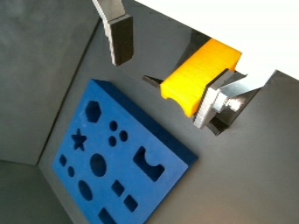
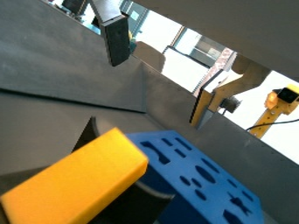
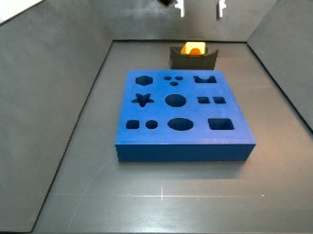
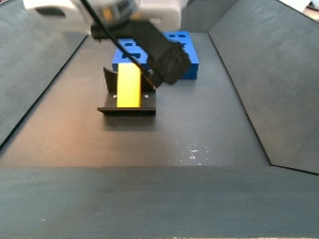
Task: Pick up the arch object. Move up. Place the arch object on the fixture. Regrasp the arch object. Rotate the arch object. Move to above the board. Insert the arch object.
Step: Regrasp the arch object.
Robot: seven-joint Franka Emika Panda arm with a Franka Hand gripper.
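The arch object (image 2: 76, 179) rests upright on the fixture (image 4: 127, 110), beside the board (image 3: 180, 117), and the end effector (image 3: 200, 8) hangs above with fingers (image 1: 118, 38) apart and empty: placing appears done, so next comes lowering to regrasp.

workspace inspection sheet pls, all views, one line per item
surface: dark grey floor, bare around the pieces
arch object: yellow block resting in the fixture, not held
board: blue slab flat on the floor, every cutout seen is unfilled
clutter: nothing seen
claw: claw above the fixture, open, nothing between the fingers
cables: nothing seen on the floor
surroundings: grey walls on all sides
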